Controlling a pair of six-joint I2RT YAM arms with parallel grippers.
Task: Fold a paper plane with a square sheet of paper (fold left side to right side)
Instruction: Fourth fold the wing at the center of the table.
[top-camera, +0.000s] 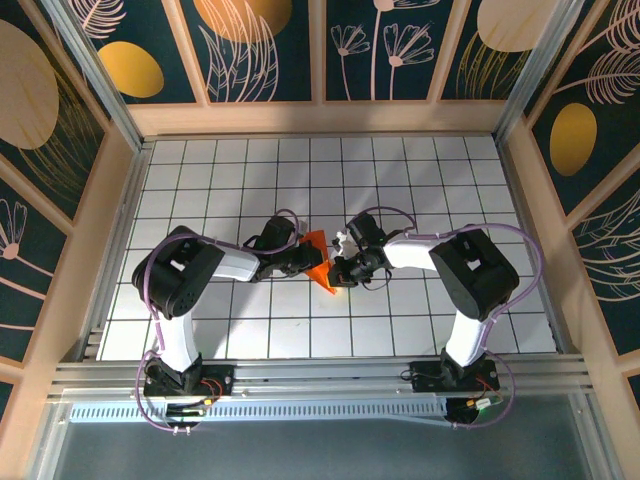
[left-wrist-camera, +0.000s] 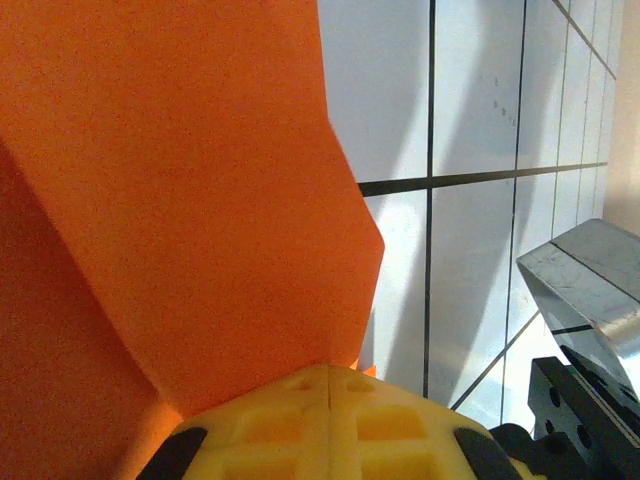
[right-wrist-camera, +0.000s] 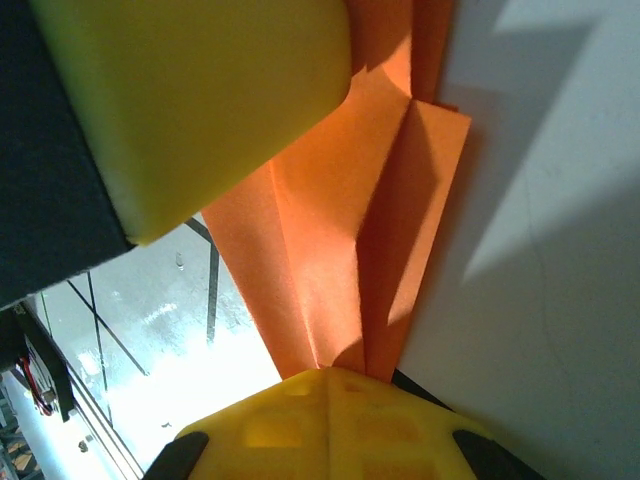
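**Near the middle of the desk (top-camera: 450, 180), both end effectors pinch one folded orange paper (top-camera: 322, 272)**

From the overhead camera I see the left arm reaching in from the left and the right arm from the right. Their tips meet a little ahead of the two bases, on the white gridded surface. The paper sits between them as a narrow pointed shape, with its sharp tip aimed toward the near edge. The left end effector (top-camera: 300, 262) is against its left side and the right end effector (top-camera: 341, 270) against its right side. I cannot tell whether the tip rests on the desk or hangs just above it.

On the left wrist camera, the left end effector (left-wrist-camera: 328, 385) has its two yellow pads (left-wrist-camera: 400, 425) pressed together with no gap. The paper (left-wrist-camera: 180, 200) rises straight out of the seam between them, so that grip is closed on the paper. One slanted crease crosses the sheet at lower left. A grey metal part (left-wrist-camera: 590, 280) shows at the right edge, above the tiles.

On the right wrist camera, the right end effector (right-wrist-camera: 325, 375) is likewise clamped shut, with the paper (right-wrist-camera: 330, 260) coming out from between its yellow pads (right-wrist-camera: 400, 425). Here the paper shows several overlapping layers with creases running lengthwise. A large yellow block (right-wrist-camera: 200, 100) on a black body overlaps its upper left part
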